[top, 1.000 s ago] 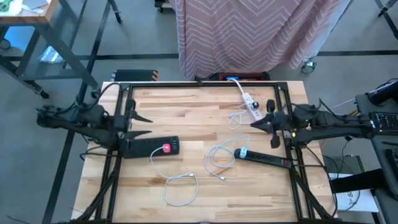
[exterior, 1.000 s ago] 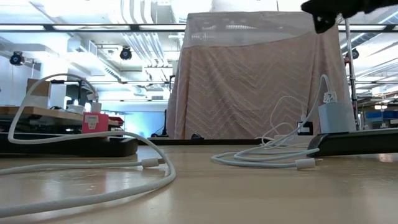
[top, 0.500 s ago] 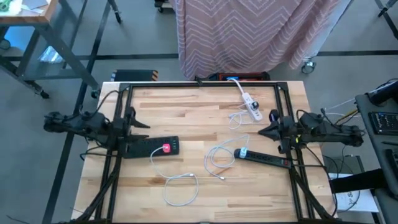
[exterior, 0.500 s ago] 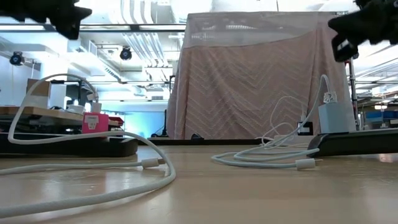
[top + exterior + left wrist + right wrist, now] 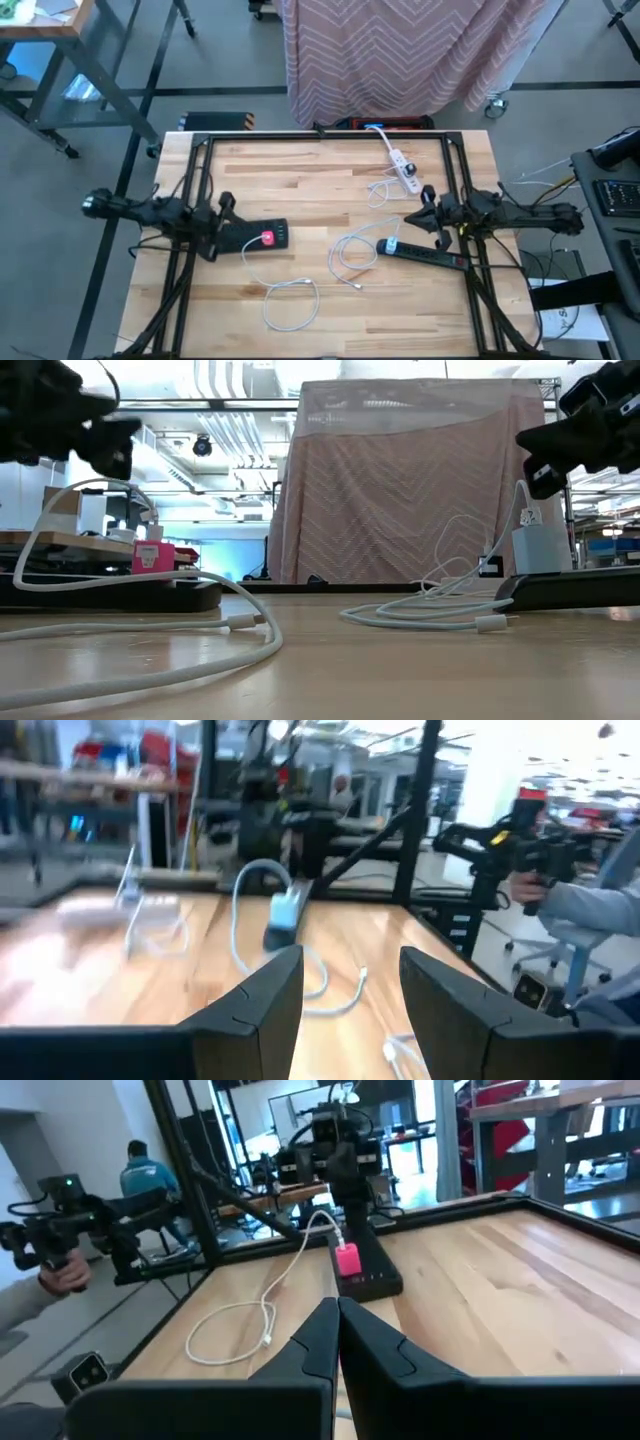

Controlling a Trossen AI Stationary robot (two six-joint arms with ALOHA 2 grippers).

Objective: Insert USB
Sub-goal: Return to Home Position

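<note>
A black power strip carrying a pink charger lies at the table's left. A second black strip with a blue-white charger lies at the right. A white cable loops out from that charger, and its loose plug rests on the wood. Another white cable lies near the front. My left gripper hovers open above the left strip's left end. My right gripper hangs shut above the table, just far of the right strip.
A white power strip with its cord lies at the far right of the table. A black frame runs round the table's edges. A cloth-covered object stands behind the table. A person with a hand controller shows beside the table.
Both arms have come down toward the table. In the low view the right gripper has sunk from the top edge to just above the right strip, and the left gripper has entered from above. The cables and the strips have stayed where they were.
</note>
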